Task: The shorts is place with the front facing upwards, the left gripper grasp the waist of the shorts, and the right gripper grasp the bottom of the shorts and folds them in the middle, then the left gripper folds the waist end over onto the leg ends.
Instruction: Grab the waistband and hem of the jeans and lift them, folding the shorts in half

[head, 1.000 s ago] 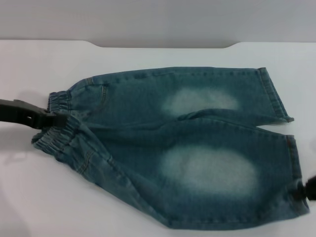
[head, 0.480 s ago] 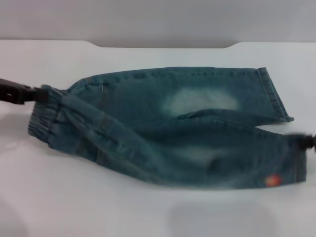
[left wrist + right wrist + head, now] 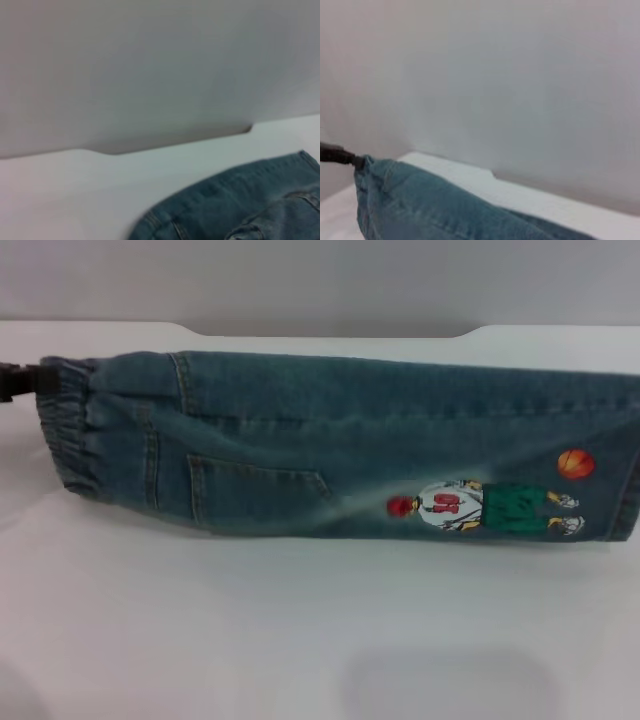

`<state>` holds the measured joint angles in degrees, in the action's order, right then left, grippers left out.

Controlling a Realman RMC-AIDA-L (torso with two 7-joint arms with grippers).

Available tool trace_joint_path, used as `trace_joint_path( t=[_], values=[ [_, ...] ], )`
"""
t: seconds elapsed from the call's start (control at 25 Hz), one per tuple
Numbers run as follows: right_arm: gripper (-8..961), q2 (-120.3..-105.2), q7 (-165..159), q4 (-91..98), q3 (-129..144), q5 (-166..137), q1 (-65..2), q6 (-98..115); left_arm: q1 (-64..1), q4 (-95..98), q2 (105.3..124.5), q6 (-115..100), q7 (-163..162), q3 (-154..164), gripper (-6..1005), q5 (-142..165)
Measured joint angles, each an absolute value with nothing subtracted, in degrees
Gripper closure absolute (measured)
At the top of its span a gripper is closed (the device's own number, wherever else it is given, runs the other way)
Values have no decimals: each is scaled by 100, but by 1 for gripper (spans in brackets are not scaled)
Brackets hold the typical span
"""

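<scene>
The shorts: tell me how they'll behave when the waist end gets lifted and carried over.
The shorts are probably floppy: they are being doubled lengthwise, draping without holding shape. The denim looks fairly thick, so likely some weight and a soft, rounded fold. The gathered waist, at the left tool, may bunch rather than stay flat.

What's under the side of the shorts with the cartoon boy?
The shorts are being folded lengthwise, so only the pocket side shows. Whatever lies beneath on the white table is covered.

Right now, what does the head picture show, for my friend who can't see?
Blue-green denim shorts are being folded lengthwise over a white table, patch pocket and cartoon figure up. The black left tool holds the ruched waist.
</scene>
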<state>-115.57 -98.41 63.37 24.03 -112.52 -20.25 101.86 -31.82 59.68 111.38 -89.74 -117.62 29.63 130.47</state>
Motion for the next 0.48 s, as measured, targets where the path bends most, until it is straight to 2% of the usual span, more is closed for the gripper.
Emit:
trace_joint_path(
  t=[0.32,0.48],
  values=[
    [935,-11675,-9845,6685,2353,-11030,-2085,10130,-3139,5968,11144,-8747,-11676,2959,960,12883],
    [935,-11795,-9873,6940,2383,-11022,-2144,10129,-3138,5968,11191,-8599,-11659,2989,960,12837]
  ],
)
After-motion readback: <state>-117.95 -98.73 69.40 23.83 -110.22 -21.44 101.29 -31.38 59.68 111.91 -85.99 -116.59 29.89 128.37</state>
